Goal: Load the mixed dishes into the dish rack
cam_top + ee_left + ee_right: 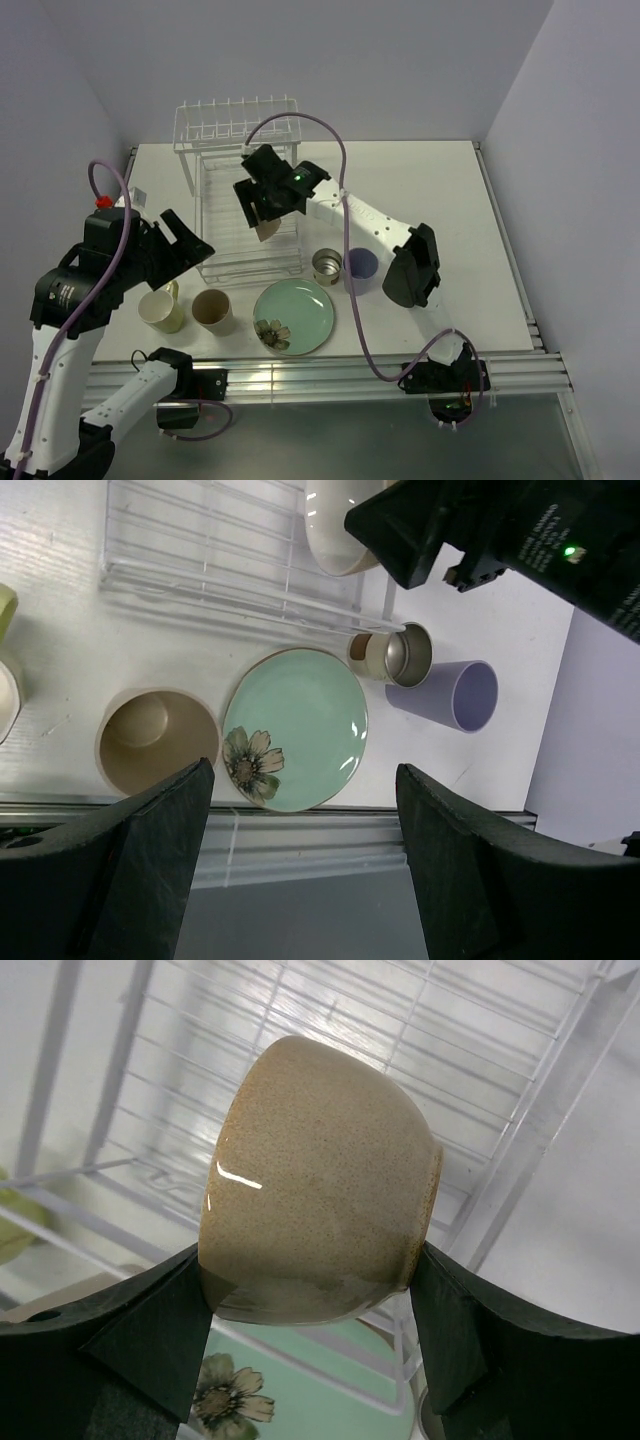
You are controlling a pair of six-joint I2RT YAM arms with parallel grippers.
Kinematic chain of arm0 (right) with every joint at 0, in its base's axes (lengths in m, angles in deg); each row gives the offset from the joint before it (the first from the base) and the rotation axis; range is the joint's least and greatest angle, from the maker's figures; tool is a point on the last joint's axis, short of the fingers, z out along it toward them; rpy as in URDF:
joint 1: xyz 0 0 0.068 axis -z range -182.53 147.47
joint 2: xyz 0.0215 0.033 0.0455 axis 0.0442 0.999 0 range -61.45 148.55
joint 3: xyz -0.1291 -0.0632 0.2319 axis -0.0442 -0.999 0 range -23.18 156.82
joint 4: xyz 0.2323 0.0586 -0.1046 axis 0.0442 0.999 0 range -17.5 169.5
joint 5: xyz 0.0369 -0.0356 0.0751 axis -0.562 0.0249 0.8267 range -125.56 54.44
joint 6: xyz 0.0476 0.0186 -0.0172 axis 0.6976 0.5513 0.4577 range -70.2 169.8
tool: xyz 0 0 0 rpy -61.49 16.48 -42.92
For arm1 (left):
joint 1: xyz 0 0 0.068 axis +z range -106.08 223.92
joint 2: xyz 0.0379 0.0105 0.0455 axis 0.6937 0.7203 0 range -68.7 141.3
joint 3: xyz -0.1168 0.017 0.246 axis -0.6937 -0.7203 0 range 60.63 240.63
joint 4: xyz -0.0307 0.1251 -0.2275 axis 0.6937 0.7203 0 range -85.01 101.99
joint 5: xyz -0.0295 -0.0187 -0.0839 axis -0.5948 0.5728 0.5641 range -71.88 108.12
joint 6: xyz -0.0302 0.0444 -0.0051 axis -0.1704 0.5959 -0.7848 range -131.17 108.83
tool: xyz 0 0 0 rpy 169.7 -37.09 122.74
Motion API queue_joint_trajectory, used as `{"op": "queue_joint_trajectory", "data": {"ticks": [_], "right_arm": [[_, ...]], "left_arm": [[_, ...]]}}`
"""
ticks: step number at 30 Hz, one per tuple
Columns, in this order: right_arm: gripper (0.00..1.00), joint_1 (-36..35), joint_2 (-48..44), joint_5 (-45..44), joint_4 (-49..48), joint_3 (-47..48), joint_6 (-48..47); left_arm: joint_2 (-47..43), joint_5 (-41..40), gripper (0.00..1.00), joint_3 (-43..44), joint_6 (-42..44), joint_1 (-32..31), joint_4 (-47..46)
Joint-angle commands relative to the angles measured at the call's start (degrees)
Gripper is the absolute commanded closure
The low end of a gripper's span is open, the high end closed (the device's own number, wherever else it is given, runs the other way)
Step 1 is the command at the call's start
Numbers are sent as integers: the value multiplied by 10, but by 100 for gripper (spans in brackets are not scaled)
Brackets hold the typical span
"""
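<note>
My right gripper (262, 212) is shut on the cream bowl (315, 1180), tan and speckled outside, held on its side just above the white wire dish rack (240, 255). The bowl's pale inside shows in the left wrist view (330, 530). My left gripper (188, 243) is open and empty, raised left of the rack. On the table in front of the rack stand the yellow-green mug (162, 308), the tan cup (212, 308), the mint-green flower plate (294, 315), the small metal cup (327, 266) and the lavender cup (361, 264).
The rack's upright prongs (237, 110) stand at its far end by the back wall. The table's front edge is a metal rail (320, 370). The right arm's purple cable (345, 200) loops over the table right of the rack.
</note>
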Motion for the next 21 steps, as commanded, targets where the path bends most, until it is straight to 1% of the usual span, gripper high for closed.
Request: {"op": "queue_joint_trajectory", "data": {"ticks": [1,6,17,21], "right_arm": [[100,-17,2,-80,-7,41,-40],[100,-39,24,-153,-3,42,-69],[100,-54,46,-260,-12,31,-111],[100,-62,70,-302,-13,40,-123]], "left_arm": [[-9,-17,21,19,-7,2,23],[-8,-17,21,14,-2,2,28],[8,-14,21,9,11,2,23],[13,-13,21,14,17,2,30]]}}
